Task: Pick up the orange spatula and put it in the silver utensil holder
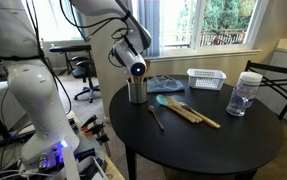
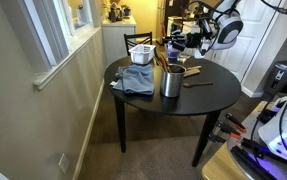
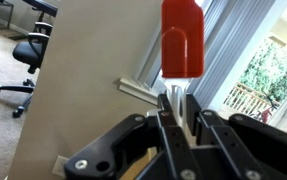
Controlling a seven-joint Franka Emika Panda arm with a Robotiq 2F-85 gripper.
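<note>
Pickup is done: the orange spatula [image 3: 183,38] is off the tabletop [image 1: 203,145]. The wrist view shows the end effector [image 3: 180,108] pinching its handle between the two fingers, with the orange blade pointing away toward a wall and a window. I judge that the placing is not yet done. The silver utensil holder [image 1: 136,91] stands upright near the tabletop's edge, close under the arm in both exterior views. Wooden utensils already stand inside it. What remains, I think, is to turn the spatula upright, bring it over the holder's open mouth and lower it in. The room above the holder is partly taken up by their handles. Just beside it lies a blue cloth [image 1: 165,84]. A teal spatula [image 1: 164,100] and wooden utensils [image 1: 195,114] lie near, low and flat. The white mesh basket [image 1: 206,78] and the clear jar [image 1: 244,93] stand well apart.
</note>
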